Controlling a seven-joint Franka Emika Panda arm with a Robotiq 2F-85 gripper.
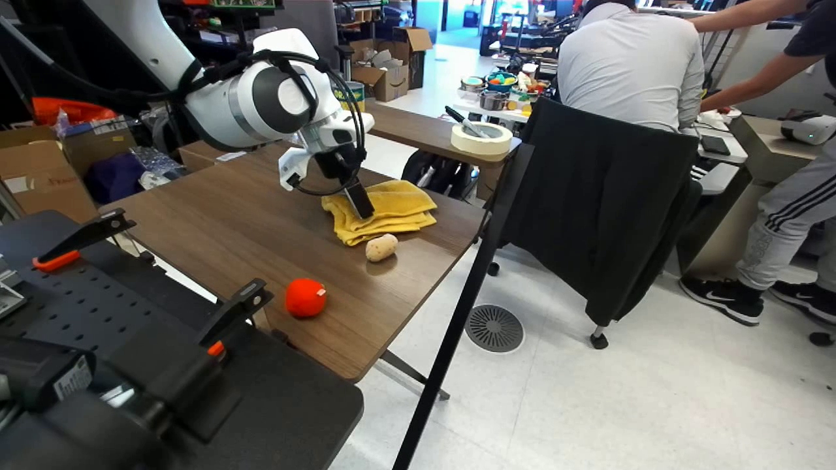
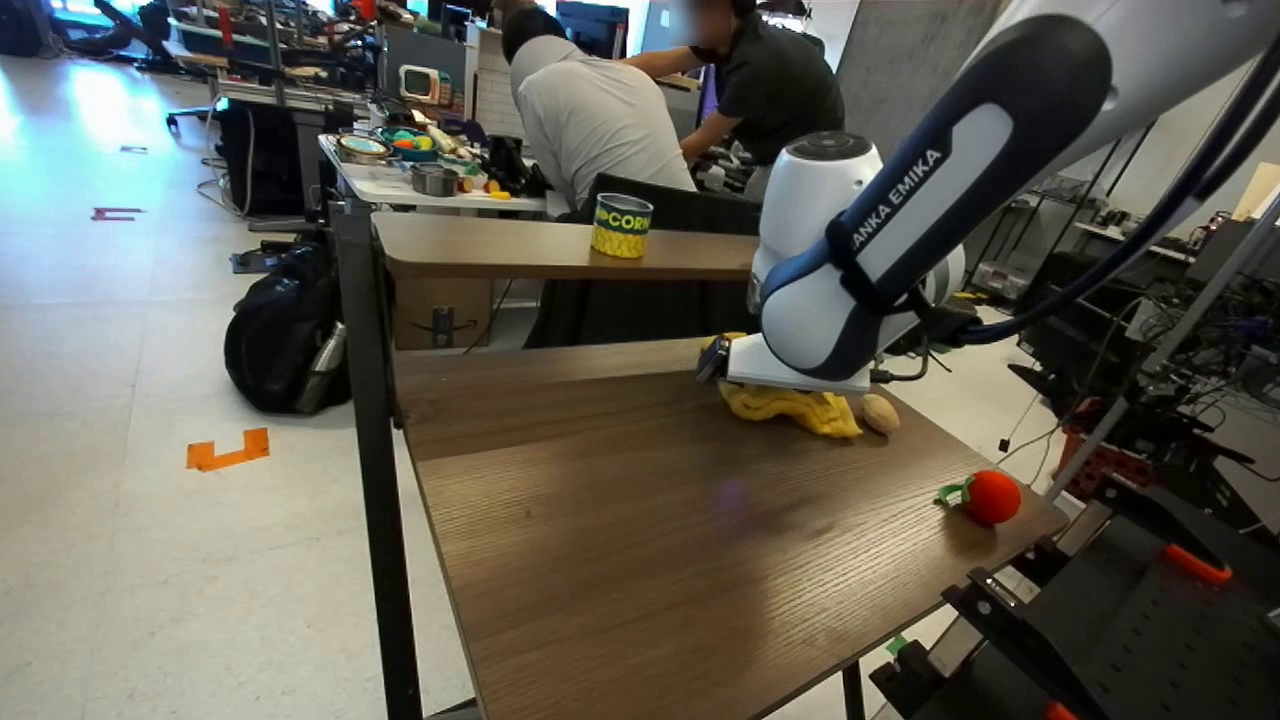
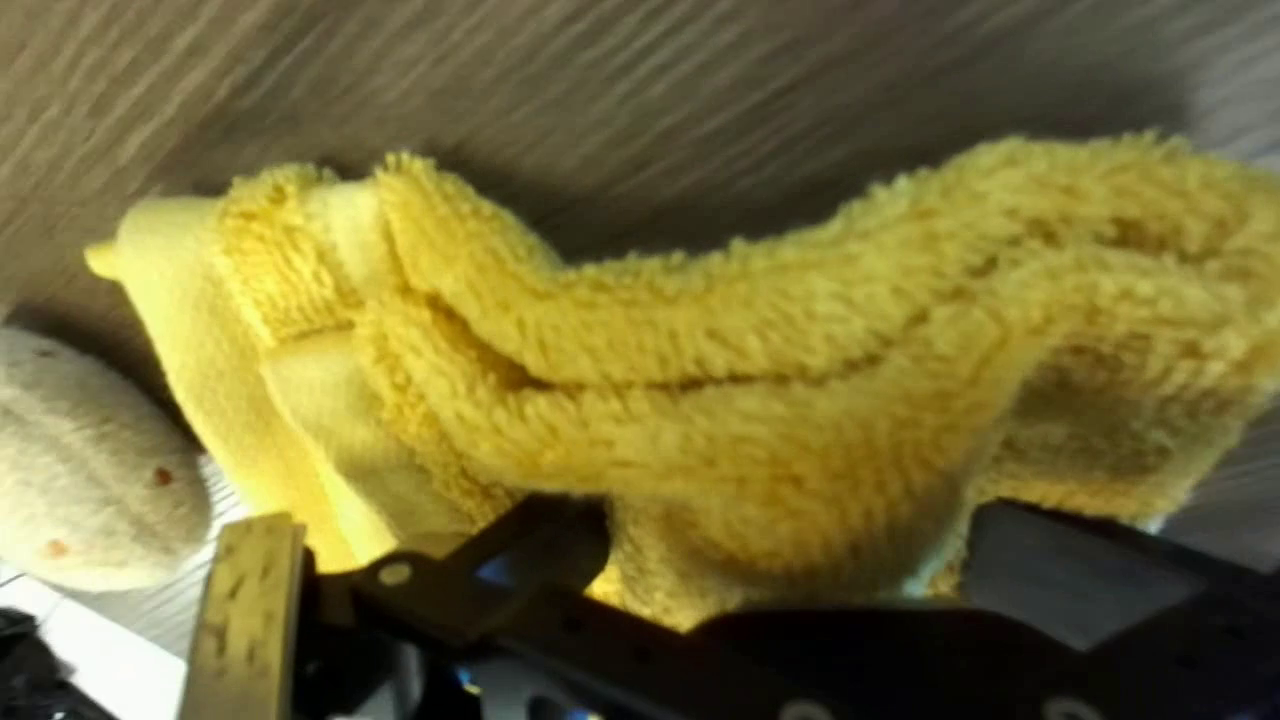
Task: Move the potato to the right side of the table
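A: In an exterior view: potato [image 1: 381,248] on the brown tabletop [image 1: 222,209], just beside the yellow cloth [image 1: 398,202]. Oval, tan, matte. Touching the cloth or not, can't tell.

B: Matte skin, so probably not slippery. Rounded, though; a push on one flank would likely roll it.

A: In an exterior view: red ball [image 2: 991,497] well apart, by a corner of the tabletop. Potato at the cloth's end, near the tabletop's edge.

B: A bad roll could mean a drop, then.

A: Wrist view: tool [image 3: 790,550] right over the cloth, jaws wide apart, nothing gripped that I can see. Potato outside them, cut by the view's left edge. Faint crease in the skin, reddish-brown specks.

B: Crease hints at stuffed fabric. If so: light, some give, hard to break. If real, firm and heavier. Can't settle it.

A: Where to hold?

B: Across the middle, the short way, one jaw per flank, at the widest bulge. Mild squeeze should do. Likeliest trouble: the cloth-side jaw catching a fold.
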